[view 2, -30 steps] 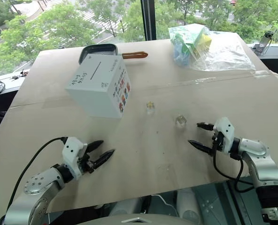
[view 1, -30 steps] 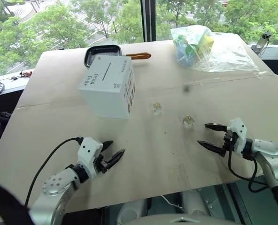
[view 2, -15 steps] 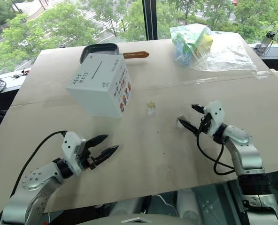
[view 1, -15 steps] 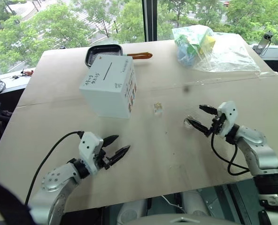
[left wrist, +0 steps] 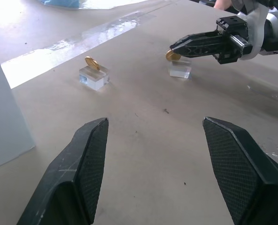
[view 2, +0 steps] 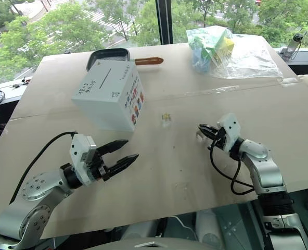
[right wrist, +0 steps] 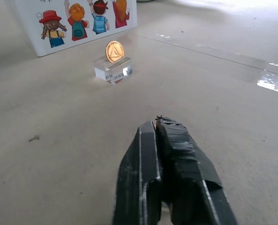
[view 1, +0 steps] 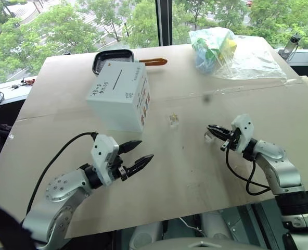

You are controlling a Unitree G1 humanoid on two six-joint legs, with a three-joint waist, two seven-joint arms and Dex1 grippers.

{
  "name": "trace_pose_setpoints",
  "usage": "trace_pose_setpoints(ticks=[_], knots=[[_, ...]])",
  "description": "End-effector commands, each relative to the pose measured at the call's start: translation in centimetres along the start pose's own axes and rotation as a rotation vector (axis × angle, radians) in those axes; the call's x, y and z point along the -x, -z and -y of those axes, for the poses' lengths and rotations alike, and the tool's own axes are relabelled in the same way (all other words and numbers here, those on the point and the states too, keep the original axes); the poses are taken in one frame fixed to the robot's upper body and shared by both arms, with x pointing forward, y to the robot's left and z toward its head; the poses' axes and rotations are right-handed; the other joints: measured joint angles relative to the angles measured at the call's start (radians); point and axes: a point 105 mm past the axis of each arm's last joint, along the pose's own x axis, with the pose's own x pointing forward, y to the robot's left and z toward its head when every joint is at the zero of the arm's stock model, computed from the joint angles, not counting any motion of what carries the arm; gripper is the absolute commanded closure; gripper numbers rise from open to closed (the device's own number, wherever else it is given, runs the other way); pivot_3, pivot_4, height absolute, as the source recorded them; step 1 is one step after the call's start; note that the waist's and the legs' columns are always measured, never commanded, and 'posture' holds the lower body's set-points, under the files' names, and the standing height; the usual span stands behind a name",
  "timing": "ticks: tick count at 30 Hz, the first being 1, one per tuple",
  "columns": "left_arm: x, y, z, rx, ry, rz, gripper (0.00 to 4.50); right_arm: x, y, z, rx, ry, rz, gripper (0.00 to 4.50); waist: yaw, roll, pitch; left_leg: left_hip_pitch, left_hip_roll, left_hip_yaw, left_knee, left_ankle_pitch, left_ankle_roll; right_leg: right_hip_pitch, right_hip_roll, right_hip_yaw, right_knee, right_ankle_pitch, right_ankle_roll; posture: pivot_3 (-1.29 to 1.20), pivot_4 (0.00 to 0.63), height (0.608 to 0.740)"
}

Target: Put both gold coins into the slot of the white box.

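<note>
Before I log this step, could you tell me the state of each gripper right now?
Left gripper: open, empty.
Right gripper: shut, tips at a coin; whether it grips it cannot be told.

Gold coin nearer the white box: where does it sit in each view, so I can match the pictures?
Left eye view: gold coin just right of the white box's picture face.
Right eye view: the same, mid-table.
Left wrist view: on its clear block, beyond the left gripper.
Right wrist view: before the box's pictures.
Shared landmark: the white box.
</note>
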Motion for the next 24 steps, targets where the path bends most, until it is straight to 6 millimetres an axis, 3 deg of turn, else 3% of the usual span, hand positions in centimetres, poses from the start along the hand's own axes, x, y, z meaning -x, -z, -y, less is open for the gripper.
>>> trace_pose_setpoints(ticks=[1, 7, 12, 19, 22, 24], knots=[[-0.1, -1.2, 0.6, -0.037, 0.01, 0.024, 1.23, 0.1, -0.6, -0.2, 0.024, -0.028, 0.001, 4.45, 0.0, 0.0, 0.0, 0.0, 0.0, 0.0, 0.0, 0.0, 0.0, 0.0, 0.0, 0.0, 0.0, 0.0, 0.0, 0.0, 0.15, 0.721], [-0.2, -1.1, 0.8, -0.036, 0.007, 0.021, 1.23, 0.2, -0.8, 0.3, 0.031, -0.008, 0.002, 4.45, 0.0, 0.0, 0.0, 0.0, 0.0, 0.0, 0.0, 0.0, 0.0, 0.0, 0.0, 0.0, 0.0, 0.0, 0.0, 0.0, 0.15, 0.721], [-0.6, -1.3, 0.7, -0.035, 0.006, 0.029, 1.23, 0.1, -2.4, 0.8, -0.025, 0.017, 0.075, 4.45, 0.0, 0.0, 0.0, 0.0, 0.0, 0.0, 0.0, 0.0, 0.0, 0.0, 0.0, 0.0, 0.0, 0.0, 0.0, 0.0, 0.15, 0.721], [-1.1, -1.5, 0.6, -0.035, 0.017, 0.036, 1.23, 0.6, -3.0, 0.9, -0.076, 0.02, 0.099, 4.45, 0.0, 0.0, 0.0, 0.0, 0.0, 0.0, 0.0, 0.0, 0.0, 0.0, 0.0, 0.0, 0.0, 0.0, 0.0, 0.0, 0.15, 0.721], [-1.4, -1.9, 0.5, -0.011, 0.02, 0.065, 1.23, 0.6, -4.3, 0.3, -0.167, -0.008, 0.162, 4.45, 0.0, 0.0, 0.0, 0.0, 0.0, 0.0, 0.0, 0.0, 0.0, 0.0, 0.0, 0.0, 0.0, 0.0, 0.0, 0.0, 0.15, 0.721], [-2.0, -2.9, 1.0, 0.145, 0.06, 0.168, 1.23, 0.5, -5.8, -0.9, -0.286, -0.082, 0.227, 4.45, 0.002, 0.0, 0.001, 0.0, 0.0, 0.0, 0.0, 0.0, 0.0, 0.0, 0.0, 0.0, 0.0, 0.0, 0.0, 0.0, 0.15, 0.721]])
